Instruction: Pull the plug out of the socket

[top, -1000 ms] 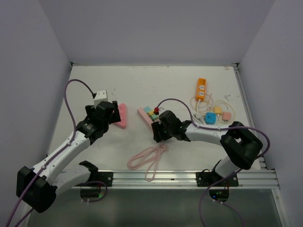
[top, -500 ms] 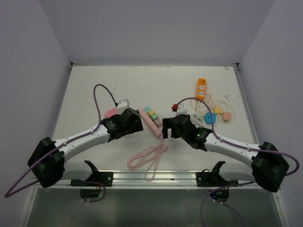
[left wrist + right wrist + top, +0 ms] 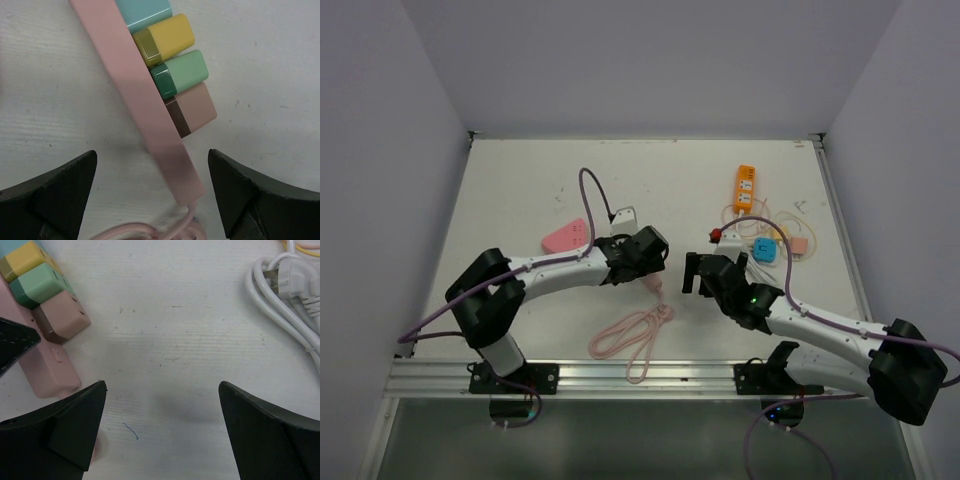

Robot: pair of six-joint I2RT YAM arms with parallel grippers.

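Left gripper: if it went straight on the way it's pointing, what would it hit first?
Probably the pink power strip: its cable end lies straight ahead of the left gripper, between its open jaws. How far off it is, the picture doesn't tell.

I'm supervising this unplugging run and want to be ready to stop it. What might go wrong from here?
The pink power strip lies loose below the open left gripper. Unless it is pinned, a pull may drag it along. The pink plug touches the green plug, so the open right gripper might catch both. The two grippers are close together and may collide.
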